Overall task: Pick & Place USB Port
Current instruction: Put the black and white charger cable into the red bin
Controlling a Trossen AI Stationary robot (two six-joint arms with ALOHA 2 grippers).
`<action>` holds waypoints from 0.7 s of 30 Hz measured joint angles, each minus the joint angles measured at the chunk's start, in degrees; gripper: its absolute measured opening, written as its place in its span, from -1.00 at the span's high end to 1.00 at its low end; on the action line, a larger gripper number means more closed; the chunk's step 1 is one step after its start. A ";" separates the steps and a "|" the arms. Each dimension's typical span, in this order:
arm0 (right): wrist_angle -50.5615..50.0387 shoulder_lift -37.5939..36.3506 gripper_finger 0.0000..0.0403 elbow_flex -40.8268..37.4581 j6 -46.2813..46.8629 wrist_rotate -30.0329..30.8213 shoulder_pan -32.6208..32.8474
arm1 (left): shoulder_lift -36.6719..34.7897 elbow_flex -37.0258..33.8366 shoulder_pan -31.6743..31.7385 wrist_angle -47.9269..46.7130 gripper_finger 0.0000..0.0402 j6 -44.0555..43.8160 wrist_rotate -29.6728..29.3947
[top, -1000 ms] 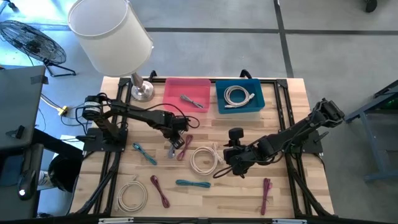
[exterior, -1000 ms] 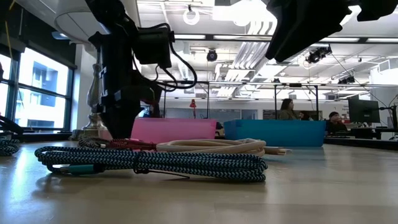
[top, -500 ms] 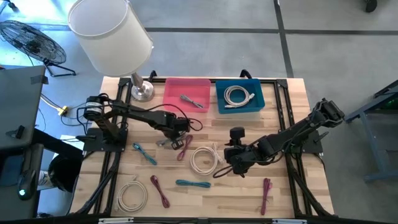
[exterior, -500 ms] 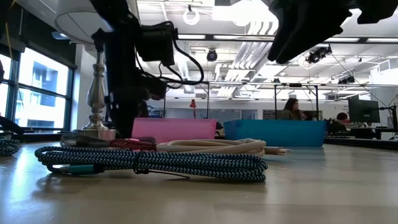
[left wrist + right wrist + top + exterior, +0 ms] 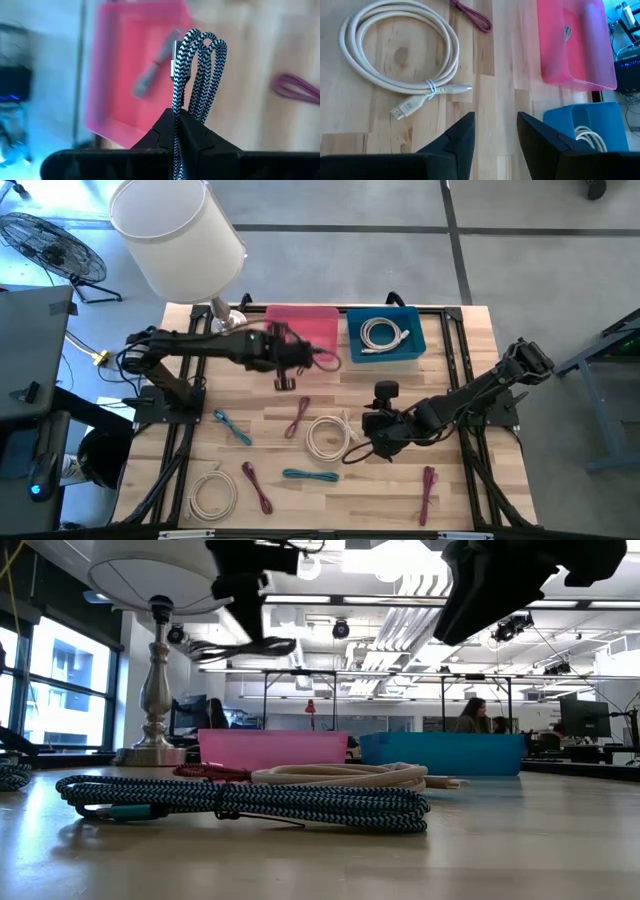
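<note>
Black-and-white braided cable [image 5: 197,75] is held bundled in the clamped left gripper [image 5: 178,120], lifted above the pink bin's [image 5: 322,320] front edge; release remains. One cable [image 5: 310,343] already lies inside, several are left on the table [image 5: 470,480]. The right gripper [image 5: 495,132] hangs parted, empty. No writing is legible.

2 dark, cable-draped arms [image 5: 200,345]
</note>
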 joint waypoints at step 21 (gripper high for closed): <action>-0.66 0.00 0.32 0.00 4.46 6.92 -0.45 | 5.81 -6.73 24.02 22.34 1.00 24.82 22.16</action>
